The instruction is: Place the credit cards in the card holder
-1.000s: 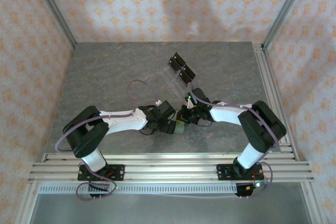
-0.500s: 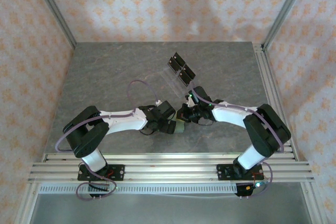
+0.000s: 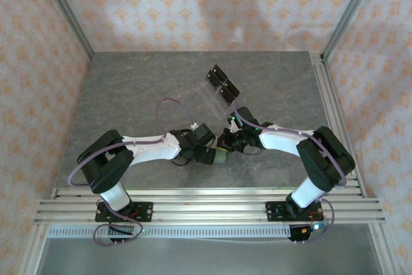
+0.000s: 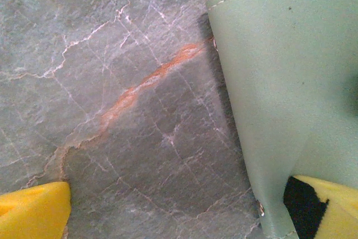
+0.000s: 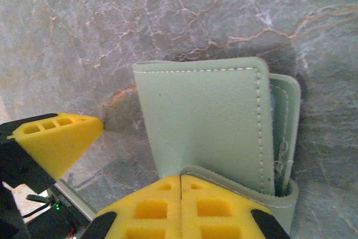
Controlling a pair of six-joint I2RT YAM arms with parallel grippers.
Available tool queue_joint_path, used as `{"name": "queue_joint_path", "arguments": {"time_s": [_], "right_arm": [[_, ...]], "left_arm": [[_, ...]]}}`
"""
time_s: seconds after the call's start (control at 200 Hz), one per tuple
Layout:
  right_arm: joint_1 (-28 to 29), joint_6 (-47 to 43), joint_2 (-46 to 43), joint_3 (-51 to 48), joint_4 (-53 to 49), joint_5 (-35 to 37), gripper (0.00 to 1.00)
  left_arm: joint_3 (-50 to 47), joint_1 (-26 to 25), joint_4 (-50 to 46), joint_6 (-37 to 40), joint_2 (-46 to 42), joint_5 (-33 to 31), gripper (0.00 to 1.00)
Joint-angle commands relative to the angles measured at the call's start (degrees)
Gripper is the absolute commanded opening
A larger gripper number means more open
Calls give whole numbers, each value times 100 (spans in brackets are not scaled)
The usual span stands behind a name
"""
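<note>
Top view: the left claw (image 3: 207, 154) and the right claw (image 3: 232, 142) meet at the near middle of the worktop (image 3: 129, 88), with the card holder (image 3: 220, 155) showing as a small green patch between them and the clear stand (image 3: 222, 85) well behind. Over the last second only the right arm's elbow has settled slightly outward and lower; both claws and the card holder keep their places, so this reads as a re-bracing and not an insertion. Left wrist view: the left claw (image 4: 182, 212) is spread wide, one yellow fingertip on bare stone and the other tucked at the card holder's (image 4: 279, 82) lower corner. Right wrist view: the right claw (image 5: 180, 200) is fully closed, its tips against the near edge of the folded card holder (image 5: 207, 121), where a flap curls over one finger; whether a layer is pinched, or whether credit cards are inside, cannot be told.
</note>
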Motion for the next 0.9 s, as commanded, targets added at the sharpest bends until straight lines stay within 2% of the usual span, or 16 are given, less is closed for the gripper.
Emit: {"name": "queue_joint_path", "arguments": {"time_s": [0.0, 0.896], "right_arm": [[-23, -68, 91, -97, 34, 145, 0], [-228, -89, 586, -545, 94, 585, 0]], "left_arm": [[-64, -152, 56, -66, 314, 347, 100], [-97, -148, 64, -66, 292, 369, 100]]}}
